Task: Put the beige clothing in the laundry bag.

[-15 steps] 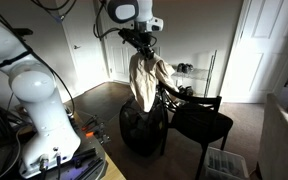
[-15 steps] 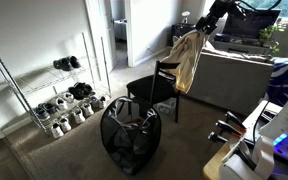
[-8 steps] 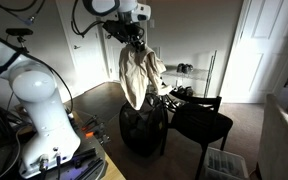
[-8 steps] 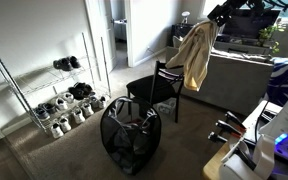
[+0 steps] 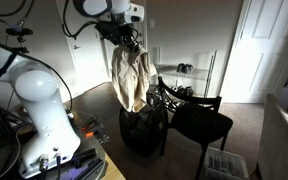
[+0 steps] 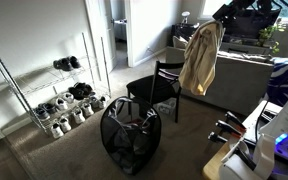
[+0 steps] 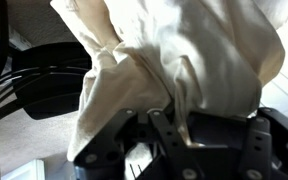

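The beige clothing [image 5: 132, 78] hangs limp from my gripper [image 5: 127, 40], which is shut on its top edge high above the floor. In an exterior view the beige clothing [image 6: 200, 57] dangles beside the black chair, well above and to the right of the laundry bag [image 6: 130, 135]. The laundry bag [image 5: 142, 130], a black round mesh hamper, stands on the carpet just below the garment's hem. In the wrist view the beige clothing [image 7: 184, 60] fills most of the picture, pinched between the black fingers [image 7: 162, 135].
A black wooden chair [image 5: 199, 122] stands next to the bag, also seen as the chair [image 6: 154, 90]. A wire shoe rack [image 6: 54, 95] lines the wall. A sofa [image 6: 239, 75] sits behind the chair. The white robot arm [image 5: 34, 110] is my own.
The gripper has carried the garment sideways and slightly higher; in one exterior view it shifted left over the bag, in the other right toward the sofa. The grip stayed shut.
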Robot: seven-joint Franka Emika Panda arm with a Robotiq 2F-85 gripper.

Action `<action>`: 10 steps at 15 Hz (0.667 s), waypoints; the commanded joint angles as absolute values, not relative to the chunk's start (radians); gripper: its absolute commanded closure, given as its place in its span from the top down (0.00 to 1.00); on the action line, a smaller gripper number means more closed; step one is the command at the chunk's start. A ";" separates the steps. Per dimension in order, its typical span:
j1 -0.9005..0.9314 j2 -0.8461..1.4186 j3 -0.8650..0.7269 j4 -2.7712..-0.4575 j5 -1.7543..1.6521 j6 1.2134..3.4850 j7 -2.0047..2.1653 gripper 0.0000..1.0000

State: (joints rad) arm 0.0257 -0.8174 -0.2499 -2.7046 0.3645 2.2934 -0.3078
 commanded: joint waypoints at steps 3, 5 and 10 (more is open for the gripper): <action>0.037 -0.619 -0.162 -2.692 0.318 2.347 -0.206 0.00; 0.057 -0.518 -0.123 -2.672 0.332 2.379 -0.160 0.00; 0.094 -0.343 -0.066 -2.596 0.333 2.358 -0.115 0.00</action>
